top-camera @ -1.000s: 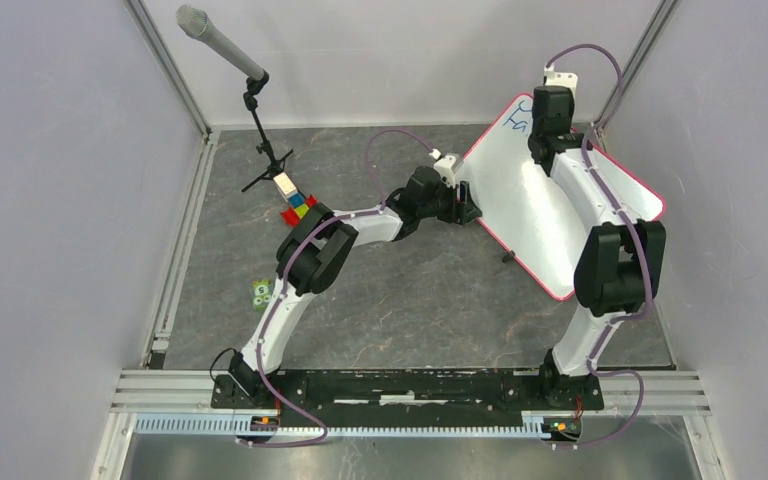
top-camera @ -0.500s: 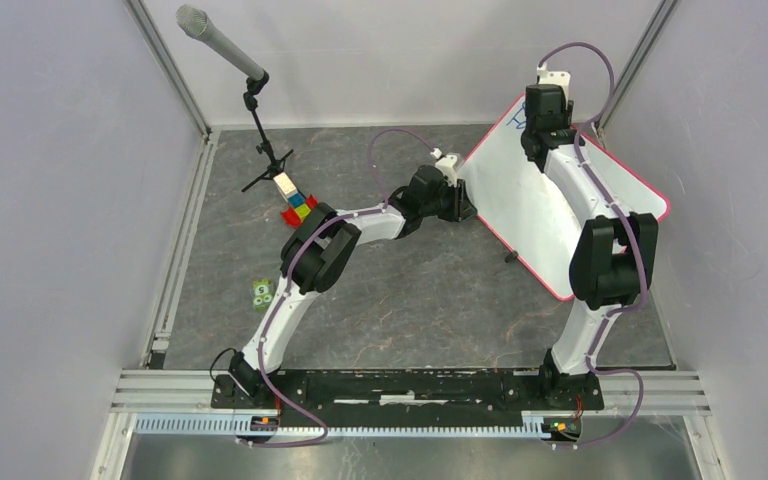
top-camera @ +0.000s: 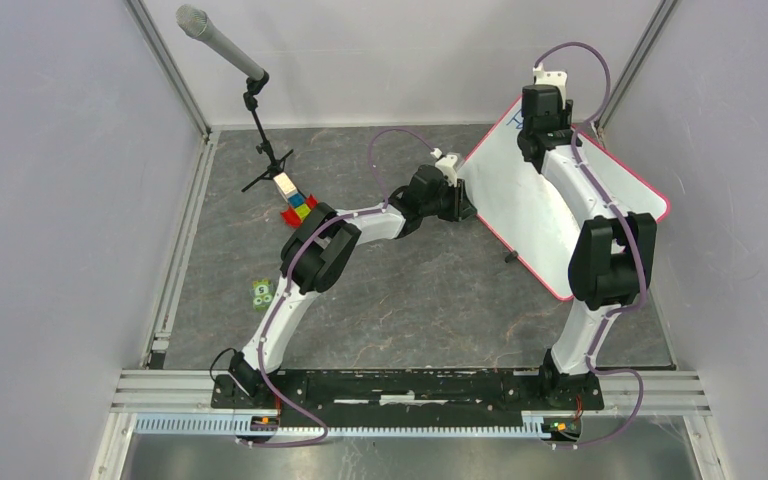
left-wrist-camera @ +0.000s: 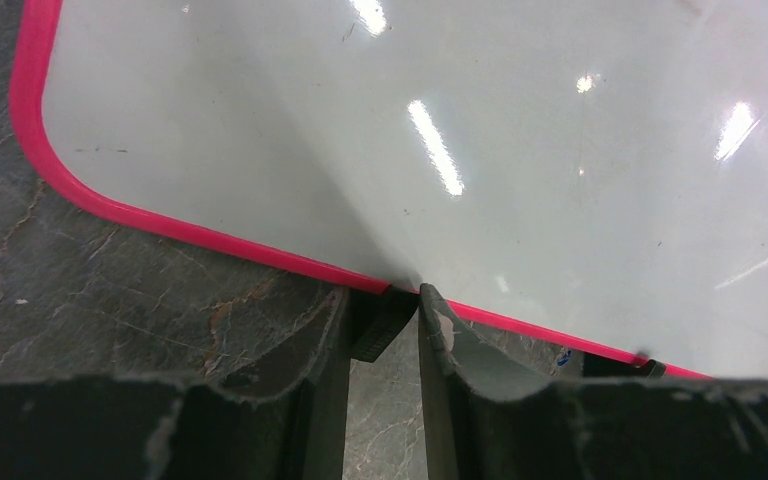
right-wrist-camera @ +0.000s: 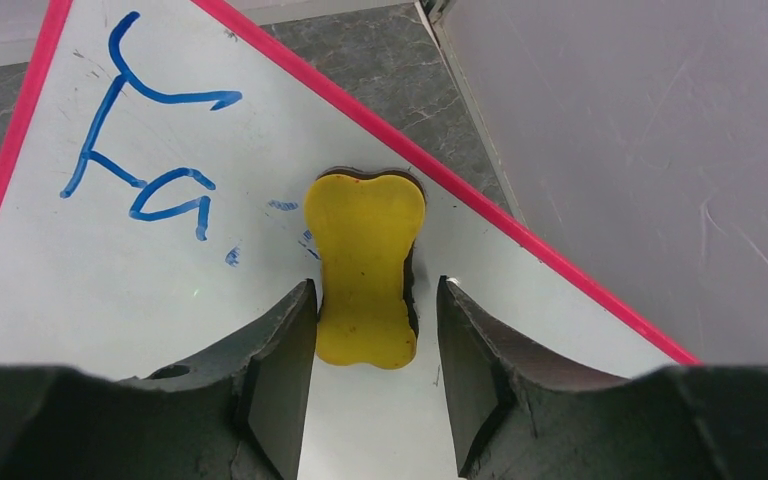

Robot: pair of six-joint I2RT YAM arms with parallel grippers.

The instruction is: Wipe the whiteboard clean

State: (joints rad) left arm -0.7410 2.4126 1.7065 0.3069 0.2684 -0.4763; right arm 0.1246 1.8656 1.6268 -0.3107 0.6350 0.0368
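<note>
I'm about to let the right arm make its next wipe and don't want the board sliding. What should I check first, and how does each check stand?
1. Left tool clamps the black foot on the pink-framed white whiteboard: ok.
2. Yellow bone-shaped eraser rests on the board: ok.
3. Right tool firmly pinches the eraser: not ok; a sliver of board shows beside one finger.
4. Board wiped clean: not ok; blue handwriting shows beside the eraser.
</note>
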